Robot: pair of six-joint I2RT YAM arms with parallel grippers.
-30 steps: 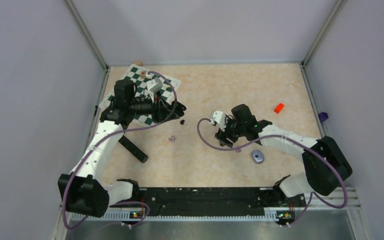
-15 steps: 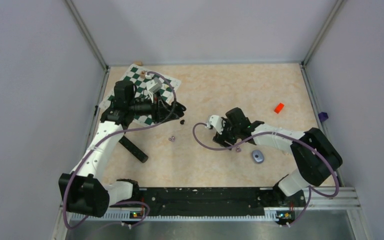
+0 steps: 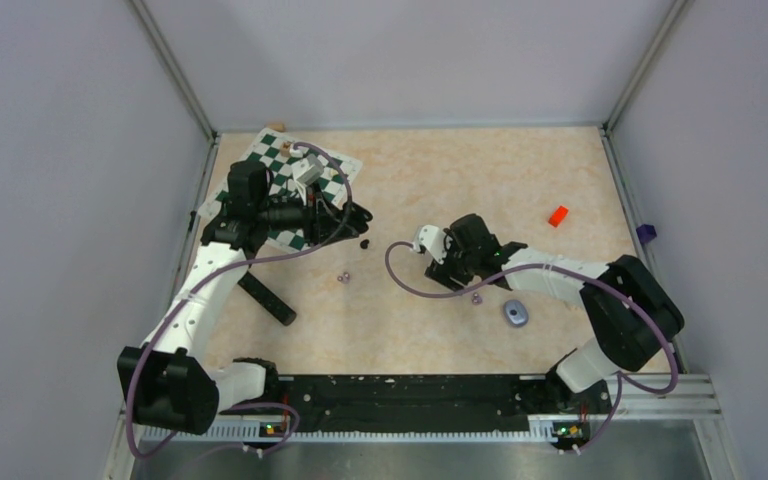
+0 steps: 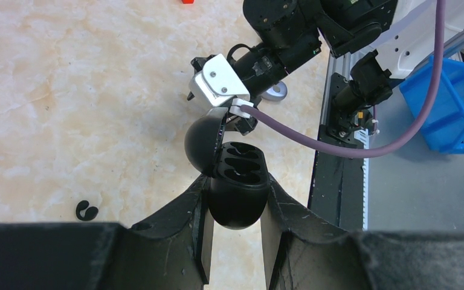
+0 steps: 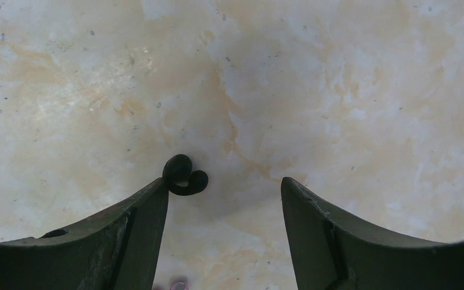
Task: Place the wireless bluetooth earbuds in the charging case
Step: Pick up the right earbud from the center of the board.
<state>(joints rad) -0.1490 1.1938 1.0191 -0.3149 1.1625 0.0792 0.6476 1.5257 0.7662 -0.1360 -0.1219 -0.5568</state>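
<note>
My left gripper is shut on an open black charging case with its lid hinged up and both sockets empty. One black earbud lies on the table just below it, also in the left wrist view. My right gripper is open and points down at the table mid-right. A second black earbud lies at the tip of its left finger. One purple earbud lies mid-table, and another lies by the right gripper.
A pale purple-grey case lies shut near the right arm. A green chessboard with pieces is at the back left, a black bar is near the left arm, and a red block is at the right.
My right gripper has shifted slightly left and down toward the table, and its elbow has swung in. The left arm and the case have not moved.
</note>
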